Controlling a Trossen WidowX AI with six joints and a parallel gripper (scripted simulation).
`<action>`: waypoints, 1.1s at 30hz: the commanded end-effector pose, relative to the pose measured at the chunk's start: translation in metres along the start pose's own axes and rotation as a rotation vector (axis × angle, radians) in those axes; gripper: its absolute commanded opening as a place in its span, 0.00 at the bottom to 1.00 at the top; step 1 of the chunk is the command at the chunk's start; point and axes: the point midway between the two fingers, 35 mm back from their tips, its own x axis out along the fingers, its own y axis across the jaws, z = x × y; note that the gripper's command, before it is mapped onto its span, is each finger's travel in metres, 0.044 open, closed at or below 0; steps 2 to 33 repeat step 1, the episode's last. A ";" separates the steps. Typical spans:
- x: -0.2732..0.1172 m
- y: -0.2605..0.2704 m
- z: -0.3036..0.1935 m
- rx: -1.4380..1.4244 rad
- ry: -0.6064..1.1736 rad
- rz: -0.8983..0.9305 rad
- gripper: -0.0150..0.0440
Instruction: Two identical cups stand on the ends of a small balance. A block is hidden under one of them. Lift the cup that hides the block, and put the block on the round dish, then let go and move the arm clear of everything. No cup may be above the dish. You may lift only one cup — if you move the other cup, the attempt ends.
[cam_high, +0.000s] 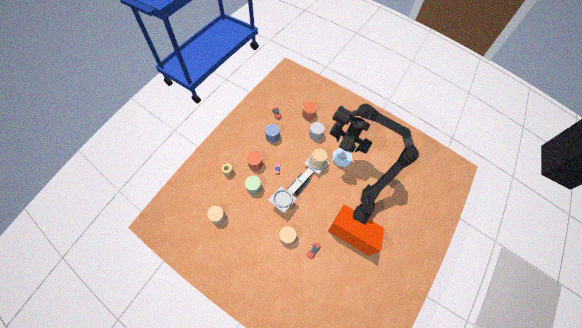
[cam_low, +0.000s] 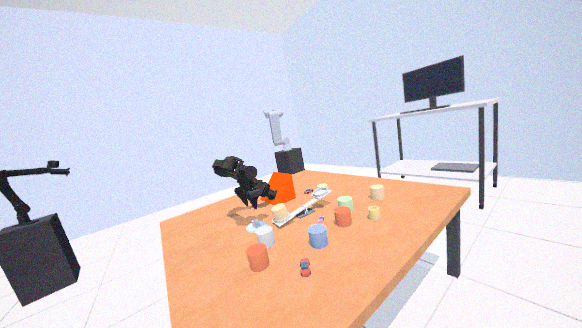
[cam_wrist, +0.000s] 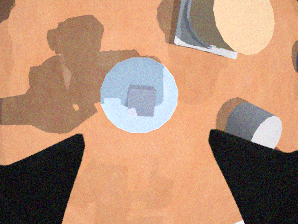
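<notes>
While the block (cam_wrist: 140, 99) lies on the round dish (cam_wrist: 116, 90), the gripper (cam_high: 356, 141) hangs above it with its fingers spread wide and nothing between them — in the wrist view the two dark fingers frame the lower corners and the pale blue dish sits between and beyond them. The grey block rests near the dish's middle, apart from both fingers. Just beside the dish stands the balance (cam_high: 299, 184); its near end carries a tan cup (cam_high: 318, 158), upright on its square pad, while the far pad (cam_high: 283, 199) shows only a pale ring. A grey cup (cam_high: 317, 130) stands on the orange table (cam_high: 240, 280) near the gripper — well apart from the dish.
</notes>
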 end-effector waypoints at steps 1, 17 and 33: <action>-0.001 -0.001 0.001 -0.011 -0.004 0.005 1.00; -0.001 -0.001 0.001 -0.011 -0.004 0.005 1.00; -0.001 -0.001 0.001 -0.011 -0.004 0.005 1.00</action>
